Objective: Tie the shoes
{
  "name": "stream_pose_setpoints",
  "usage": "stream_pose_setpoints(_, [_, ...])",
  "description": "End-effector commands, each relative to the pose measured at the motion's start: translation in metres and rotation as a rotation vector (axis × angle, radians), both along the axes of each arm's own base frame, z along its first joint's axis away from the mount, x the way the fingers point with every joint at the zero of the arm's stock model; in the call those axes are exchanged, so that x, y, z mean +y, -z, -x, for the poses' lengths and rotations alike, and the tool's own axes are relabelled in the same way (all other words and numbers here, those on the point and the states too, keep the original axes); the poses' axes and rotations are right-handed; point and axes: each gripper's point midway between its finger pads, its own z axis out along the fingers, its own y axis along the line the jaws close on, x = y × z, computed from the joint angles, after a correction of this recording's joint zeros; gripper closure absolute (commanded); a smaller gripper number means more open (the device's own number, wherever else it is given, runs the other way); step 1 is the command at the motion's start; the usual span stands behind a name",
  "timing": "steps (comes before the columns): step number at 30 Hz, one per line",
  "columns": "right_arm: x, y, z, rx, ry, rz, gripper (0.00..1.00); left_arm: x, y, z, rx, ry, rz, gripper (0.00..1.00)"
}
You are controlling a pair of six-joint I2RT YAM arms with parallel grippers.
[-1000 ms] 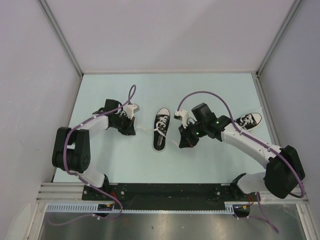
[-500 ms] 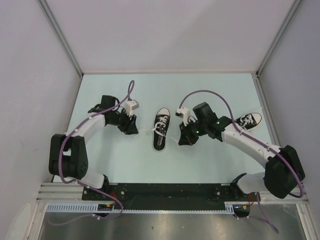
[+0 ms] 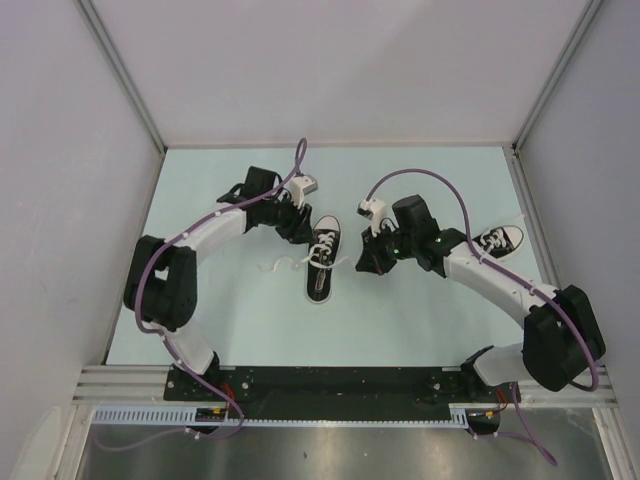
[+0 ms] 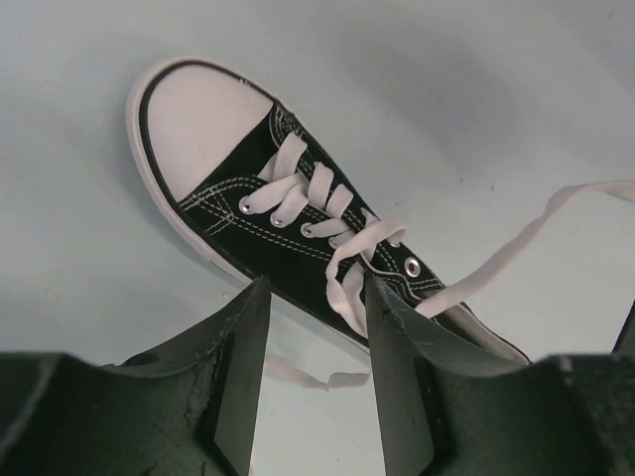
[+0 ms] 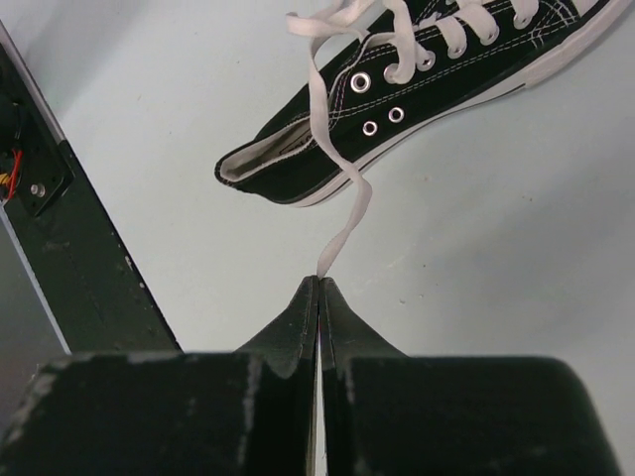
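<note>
Left to right: a second ago the left pincer point(image 4: 316, 288) was clenched well out to the left of the centre shoe point(image 3: 322, 258). Now it's released, jaws apart with nothing between them, and swung in over the shoe's toe end. The left lace point(image 3: 276, 266) lies slack on the desk point(image 3: 420, 320) just left of the shoe, so I read that as a let-go, probably to re-grab. No knot yet: in the left wrist view the lacing is loose at the upper eyelets, with one loop standing up. The shoe lies on its sole mid-desk, between the two arms, toe pointing away from the bases. The right pincer point(image 5: 317, 283) has hardly moved, still clenched on the right lace point(image 5: 342, 213), which runs up to the shoe's top eyelets with a bit of curl, not taut. The second shoe point(image 3: 497, 240) sits far right, behind the right arm; its laces are too small to read. In the way, I'd judge, are that raised loop and the held lace crossing the shoe's opening.
</note>
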Motion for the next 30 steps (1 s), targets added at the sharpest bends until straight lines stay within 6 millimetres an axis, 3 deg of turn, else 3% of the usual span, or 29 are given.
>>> stream_pose_setpoints(1, [0.015,-0.015,-0.016,-0.045,0.004,-0.071,1.00,-0.009,-0.004,-0.008,0.014,-0.017,0.013,0.52])
stream_pose_setpoints(11, [0.044,-0.012,-0.022,-0.027,-0.024,-0.115,1.00,-0.013,0.018,0.006,0.121,0.009,0.011,0.55])
stream_pose_setpoints(17, [0.064,-0.027,-0.023,-0.030,-0.048,-0.159,1.00,-0.016,0.022,0.005,0.134,0.014,0.013,0.57])
stream_pose_setpoints(18, [0.066,-0.028,-0.024,-0.033,-0.052,-0.163,1.00,-0.016,0.023,0.005,0.137,0.012,0.011,0.59])
stream_pose_setpoints(22, [0.074,-0.026,-0.027,-0.035,-0.055,-0.167,1.00,-0.018,0.019,0.006,0.121,0.024,0.029,0.83])
stream_pose_setpoints(30, [0.087,0.000,-0.042,-0.042,-0.060,-0.162,1.00,-0.021,-0.007,0.011,0.050,0.033,0.094,0.94])
